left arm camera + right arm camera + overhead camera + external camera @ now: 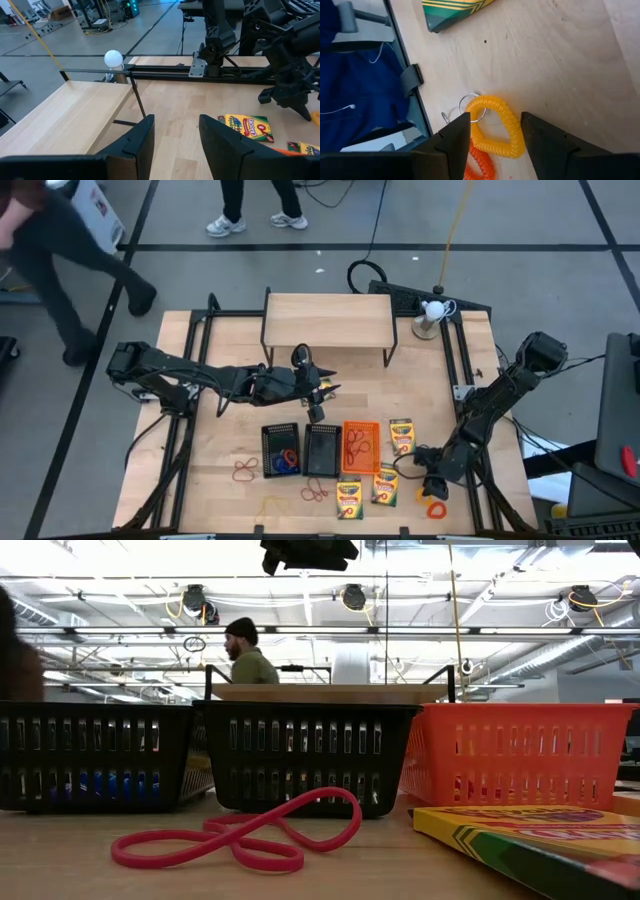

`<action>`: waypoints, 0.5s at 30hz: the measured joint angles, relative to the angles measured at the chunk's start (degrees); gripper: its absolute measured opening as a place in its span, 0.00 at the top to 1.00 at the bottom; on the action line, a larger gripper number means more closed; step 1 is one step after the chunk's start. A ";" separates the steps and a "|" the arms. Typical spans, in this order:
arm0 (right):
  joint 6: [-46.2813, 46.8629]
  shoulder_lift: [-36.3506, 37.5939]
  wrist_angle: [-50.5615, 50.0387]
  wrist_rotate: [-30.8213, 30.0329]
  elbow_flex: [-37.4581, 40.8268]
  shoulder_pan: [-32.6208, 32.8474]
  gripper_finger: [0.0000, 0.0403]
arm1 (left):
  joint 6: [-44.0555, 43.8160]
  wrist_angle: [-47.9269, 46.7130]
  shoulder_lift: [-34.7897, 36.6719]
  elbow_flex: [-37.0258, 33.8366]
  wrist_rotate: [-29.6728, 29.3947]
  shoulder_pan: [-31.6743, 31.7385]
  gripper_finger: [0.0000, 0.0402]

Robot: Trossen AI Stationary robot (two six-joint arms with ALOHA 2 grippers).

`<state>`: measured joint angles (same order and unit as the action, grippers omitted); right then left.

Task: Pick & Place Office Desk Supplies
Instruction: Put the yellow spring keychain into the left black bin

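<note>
Two black mesh trays [281,450] [322,450] and an orange tray [361,446] stand side by side near the table's front. Crayon boxes [402,436] [386,483] [350,498] lie to their right. Red rubber bands [245,470] [240,835] lie on the wood. A yellow-orange spiral coil with a metal ring [507,135] lies at the front right. My right gripper [495,122] [432,490] hangs open just over it, a finger on either side. My left gripper [175,145] [322,392] is open in the air behind the trays.
A light wooden shelf [328,320] stands at the far middle, and a white ball on a stand [432,310] at the far right. The table's right rail [410,80] runs close beside the coil. People move about beyond the far edge.
</note>
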<state>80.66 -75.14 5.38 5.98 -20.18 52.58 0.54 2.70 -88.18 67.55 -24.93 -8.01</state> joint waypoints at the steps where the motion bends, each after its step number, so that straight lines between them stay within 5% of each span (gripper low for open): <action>1: 0.11 -0.02 -0.99 0.01 0.00 0.00 0.58 | 0.00 0.00 0.00 0.00 0.00 0.00 0.61; 15: 0.97 -0.06 -6.35 -1.33 0.09 0.04 0.58 | 0.02 -0.27 0.00 0.00 -0.01 0.00 0.61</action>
<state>81.63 -75.20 -0.97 4.64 -20.10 52.62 0.56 2.43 -88.18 67.55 -24.94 -8.01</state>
